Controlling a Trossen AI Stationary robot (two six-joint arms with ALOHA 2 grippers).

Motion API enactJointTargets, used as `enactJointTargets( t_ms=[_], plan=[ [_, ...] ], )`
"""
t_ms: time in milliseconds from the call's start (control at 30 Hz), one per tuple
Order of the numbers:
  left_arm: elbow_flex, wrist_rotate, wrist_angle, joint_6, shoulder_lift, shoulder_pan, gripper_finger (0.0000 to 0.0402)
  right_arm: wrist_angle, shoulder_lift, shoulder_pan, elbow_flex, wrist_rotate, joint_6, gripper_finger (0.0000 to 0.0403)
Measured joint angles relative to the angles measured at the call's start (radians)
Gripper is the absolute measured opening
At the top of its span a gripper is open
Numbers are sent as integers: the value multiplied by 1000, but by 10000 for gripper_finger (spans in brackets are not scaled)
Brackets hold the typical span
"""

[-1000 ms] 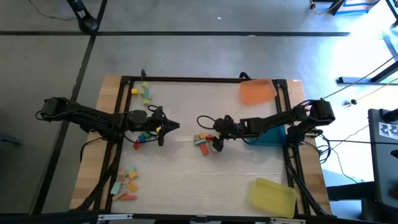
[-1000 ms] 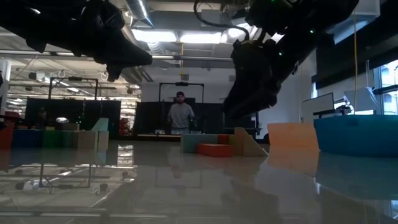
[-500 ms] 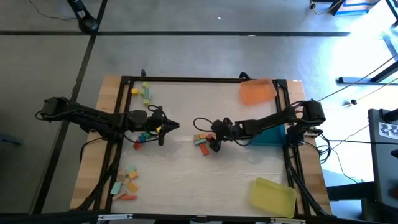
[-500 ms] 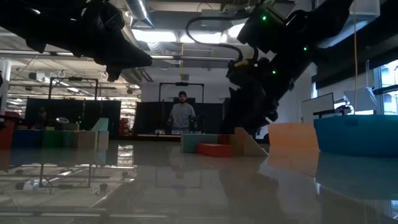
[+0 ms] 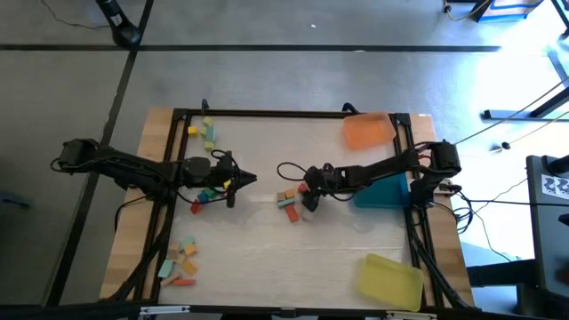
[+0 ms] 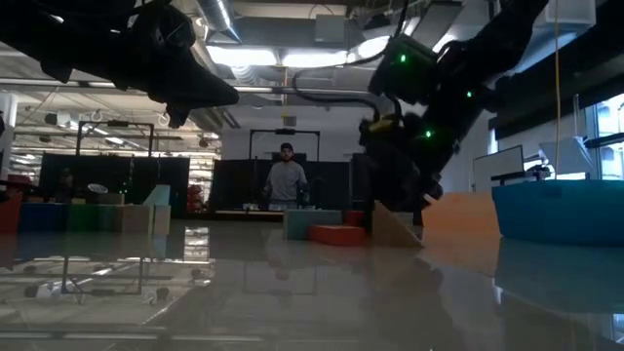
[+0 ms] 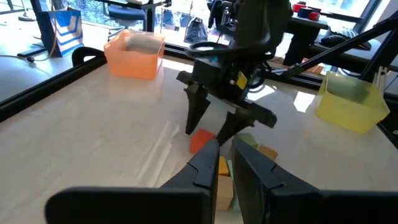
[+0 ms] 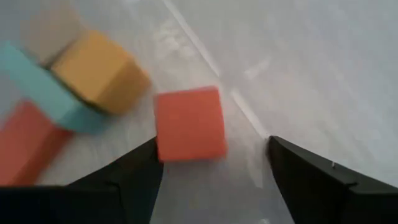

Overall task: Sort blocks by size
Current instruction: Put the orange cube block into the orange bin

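A loose group of blocks (image 5: 289,203) lies mid-table: a red cube (image 8: 189,123), a yellow cube (image 8: 99,71), a teal bar (image 8: 37,81) and a red bar (image 6: 336,234). My right gripper (image 8: 214,171) is open and tipped steeply down just over the red cube (image 7: 200,141). Its two fingers stand on either side of the cube's near part, and I cannot see them touch it. My left gripper (image 5: 253,180) is shut and hangs above the table, left of the middle, with nothing seen in it.
More blocks lie at the far left (image 5: 206,132), under the left arm (image 5: 206,194) and at the near left (image 5: 180,265). An orange tray (image 5: 369,131), a blue tray (image 5: 384,191) and a yellow tray (image 5: 389,280) stand along the right side. A person stands in the room beyond (image 6: 284,180).
My right gripper has sunk toward the middle group of blocks and tipped further downward, ending low over the red cube. The blocks have not moved.
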Motion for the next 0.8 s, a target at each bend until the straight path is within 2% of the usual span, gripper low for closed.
enactJointTargets(
  t_ms=[200,533,700,800],
  plan=[
    [0,0,0,1,0,0,31,36,-3,-23,2,-40,-47,229],
    [0,0,0,27,0,0,31,46,-3,-23,2,-40,-254,181],
    [0,0,0,27,0,0,31,47,-3,-23,2,-46,-287,134],
    [0,0,0,27,0,0,31,48,-3,-23,2,-48,-318,132]
  ],
)
